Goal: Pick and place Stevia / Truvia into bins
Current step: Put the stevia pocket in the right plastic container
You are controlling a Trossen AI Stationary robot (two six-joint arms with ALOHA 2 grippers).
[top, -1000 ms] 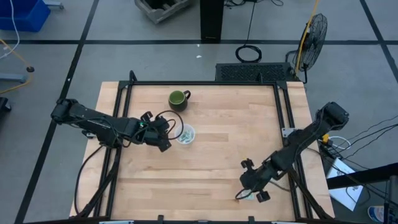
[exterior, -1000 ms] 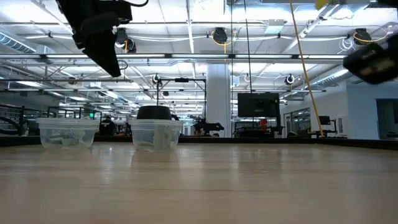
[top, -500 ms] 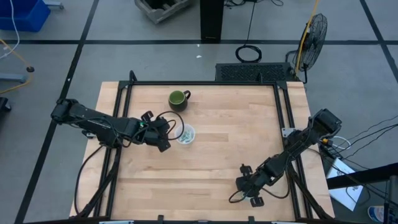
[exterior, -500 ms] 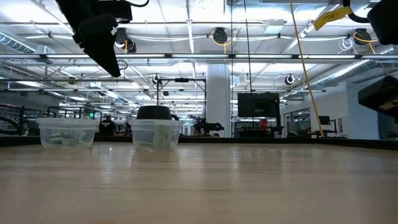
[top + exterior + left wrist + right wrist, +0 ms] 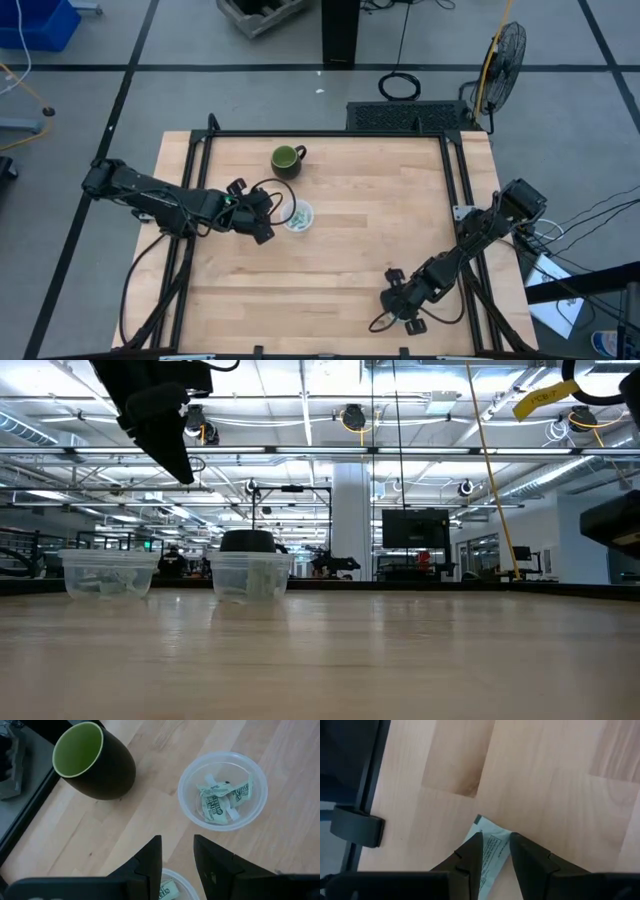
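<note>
One pale green and white Stevia sachet lies flat on the wood near the table's near right corner. My right gripper hangs low over it, open, one finger on either side; whether the fingers touch it I cannot tell. Two clear cups stand left of the table's centre. One cup holds several sachets. My left gripper hovers open above the other cup, which also holds a sachet.
A dark green mug stands beyond the cups, near the table's far edge. The black frame rail runs close beside the right gripper. Bare wood fills the middle and right of the table.
My right arm has come down toward the table and shifted slightly toward the near edge, bringing its gripper low over the sachet. My left arm has kept still.
</note>
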